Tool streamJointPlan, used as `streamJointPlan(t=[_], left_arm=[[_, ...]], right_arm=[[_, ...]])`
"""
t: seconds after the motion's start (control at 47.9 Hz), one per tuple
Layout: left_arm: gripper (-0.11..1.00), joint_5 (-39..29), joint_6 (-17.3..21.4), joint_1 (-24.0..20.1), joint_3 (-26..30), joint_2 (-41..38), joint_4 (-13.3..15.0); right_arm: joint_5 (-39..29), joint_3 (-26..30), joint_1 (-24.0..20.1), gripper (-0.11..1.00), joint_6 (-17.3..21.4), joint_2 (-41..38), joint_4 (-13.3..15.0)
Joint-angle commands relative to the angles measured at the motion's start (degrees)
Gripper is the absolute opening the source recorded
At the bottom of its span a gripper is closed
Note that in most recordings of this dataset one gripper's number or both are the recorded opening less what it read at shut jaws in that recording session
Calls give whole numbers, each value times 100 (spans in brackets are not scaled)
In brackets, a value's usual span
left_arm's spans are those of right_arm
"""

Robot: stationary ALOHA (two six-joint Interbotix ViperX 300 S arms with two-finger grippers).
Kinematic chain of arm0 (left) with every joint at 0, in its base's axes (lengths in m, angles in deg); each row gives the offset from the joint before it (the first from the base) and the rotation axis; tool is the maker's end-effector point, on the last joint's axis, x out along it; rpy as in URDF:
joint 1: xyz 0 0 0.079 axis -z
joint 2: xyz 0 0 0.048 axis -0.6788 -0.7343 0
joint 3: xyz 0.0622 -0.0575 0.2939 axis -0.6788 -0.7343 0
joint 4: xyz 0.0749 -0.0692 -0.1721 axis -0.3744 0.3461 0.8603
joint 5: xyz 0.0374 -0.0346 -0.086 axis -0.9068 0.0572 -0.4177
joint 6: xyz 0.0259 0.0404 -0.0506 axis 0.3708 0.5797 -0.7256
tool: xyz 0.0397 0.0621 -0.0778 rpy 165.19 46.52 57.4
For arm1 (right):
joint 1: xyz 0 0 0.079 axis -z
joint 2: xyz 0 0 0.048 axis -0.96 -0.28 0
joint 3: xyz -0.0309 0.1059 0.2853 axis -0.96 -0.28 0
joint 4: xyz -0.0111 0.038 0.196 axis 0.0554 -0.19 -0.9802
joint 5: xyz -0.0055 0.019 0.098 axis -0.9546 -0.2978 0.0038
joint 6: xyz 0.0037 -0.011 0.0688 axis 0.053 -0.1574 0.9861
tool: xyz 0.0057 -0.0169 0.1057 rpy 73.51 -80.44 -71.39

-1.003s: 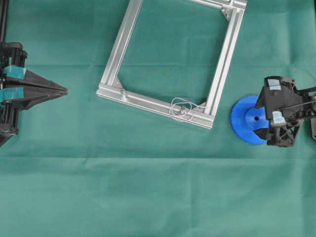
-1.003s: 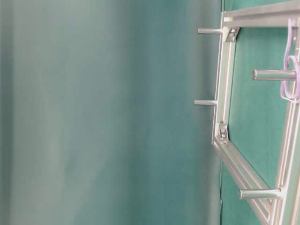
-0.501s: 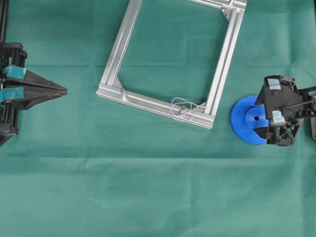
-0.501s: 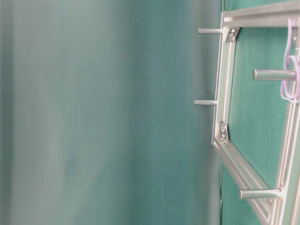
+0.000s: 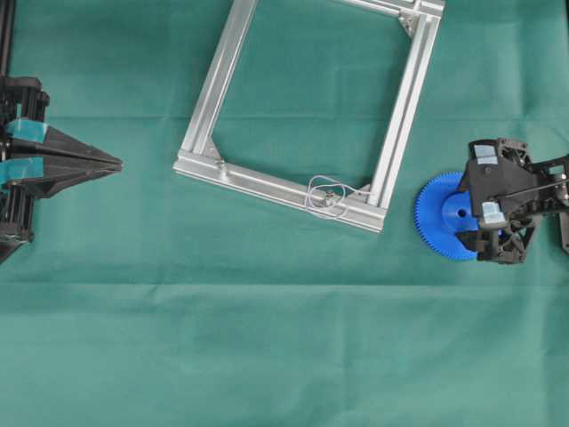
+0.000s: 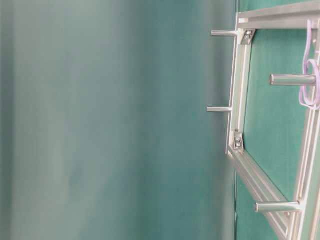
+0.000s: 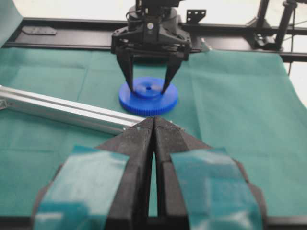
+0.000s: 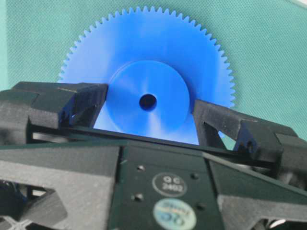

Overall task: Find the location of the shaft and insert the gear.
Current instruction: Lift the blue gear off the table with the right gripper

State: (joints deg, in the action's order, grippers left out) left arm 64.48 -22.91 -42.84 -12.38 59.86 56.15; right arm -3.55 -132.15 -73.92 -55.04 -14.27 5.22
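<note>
Over at the far left, the left gripper [image 5: 114, 164] is held high above the green cloth [image 5: 284, 356], its two black fingers pressed together into one point aimed across the table, with nothing between them. From its own wrist camera the closed tips [image 7: 154, 125] line up with the blue disc far ahead.

Beyond that point, towards the middle, lies one aluminium frame [image 5: 206, 107], a four-sided open shape set askew on the cloth. On its near rail, at the corner closest to the right arm, sits the shaft [image 5: 330, 197], a single tiny silver pin with pale wire [image 5: 313, 197] looped around it. In the overhead view it shows end-on, so its long axis runs up from the table. In the sideways table-level view it shows as a thicker peg [image 6: 292, 79], and three other pegs jut the same way from the frame.

Further right, well clear of the frame, one gear [image 5: 436, 216] lies flat on the cloth, hub and centre hole facing up. The right gripper [image 5: 476, 203] is directly over it, pointing down with its jaws spread wide. The two fingers [image 8: 218, 117] stand on either side of the raised hub [image 8: 148, 98], close to it but not pinching; whether they touch it I cannot tell.
</note>
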Motion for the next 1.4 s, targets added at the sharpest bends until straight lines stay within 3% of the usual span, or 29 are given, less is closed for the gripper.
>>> streamJointPlan(t=[0.0,0.355,0.522,1.086,1.379], left_arm=[[0,35,-9,-9,62,-53,18],[0,35,0,-9,62,-44,18],[0,26,0,-9,62,-44,18],[0,35,0,-9,62,-44,18],[0,35,0,-9,70,-53,18]], right_arm=[[114,18,0,92,9,-62,9],[88,-35,0,89,9,-132,0],[-123,-26,0,69,9,-132,0],[-185,62,9,69,0,-79,0],[-791,431,0,69,9,475,0]])
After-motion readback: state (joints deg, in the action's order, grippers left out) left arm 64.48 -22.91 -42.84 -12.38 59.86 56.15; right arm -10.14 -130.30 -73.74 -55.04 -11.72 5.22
